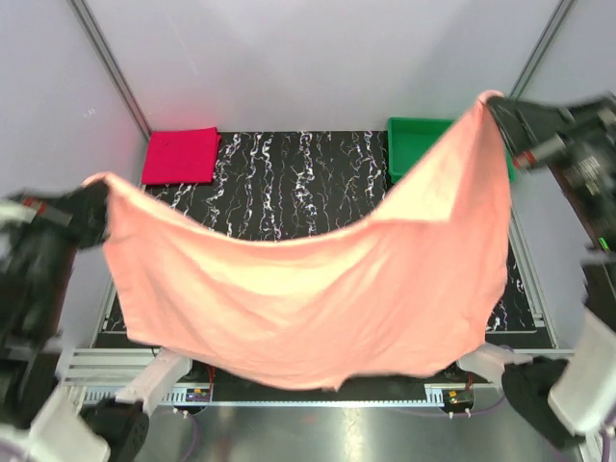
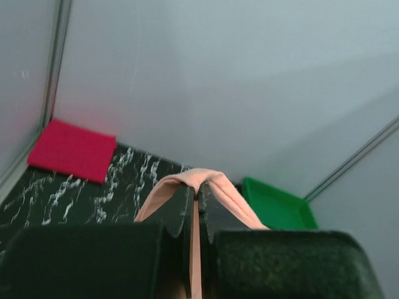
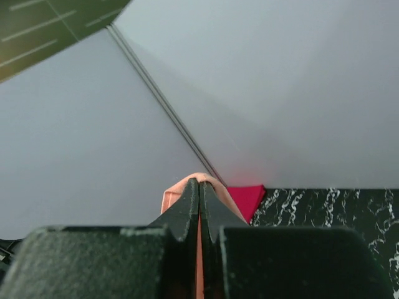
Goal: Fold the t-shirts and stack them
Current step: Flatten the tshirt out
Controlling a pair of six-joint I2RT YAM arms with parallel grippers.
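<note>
The salmon-pink t-shirt hangs spread wide in the air above the table, sagging in the middle. My left gripper is shut on its left top corner, and the cloth drapes over the closed fingertips. My right gripper is shut on the right top corner, held higher; pink cloth wraps its tips too. The magenta-red t-shirt lies folded flat at the table's back left corner, also seen in the left wrist view and the right wrist view.
A green plastic tray sits at the back right of the black marbled table, partly behind the hanging shirt. Grey walls close in the left, back and right sides.
</note>
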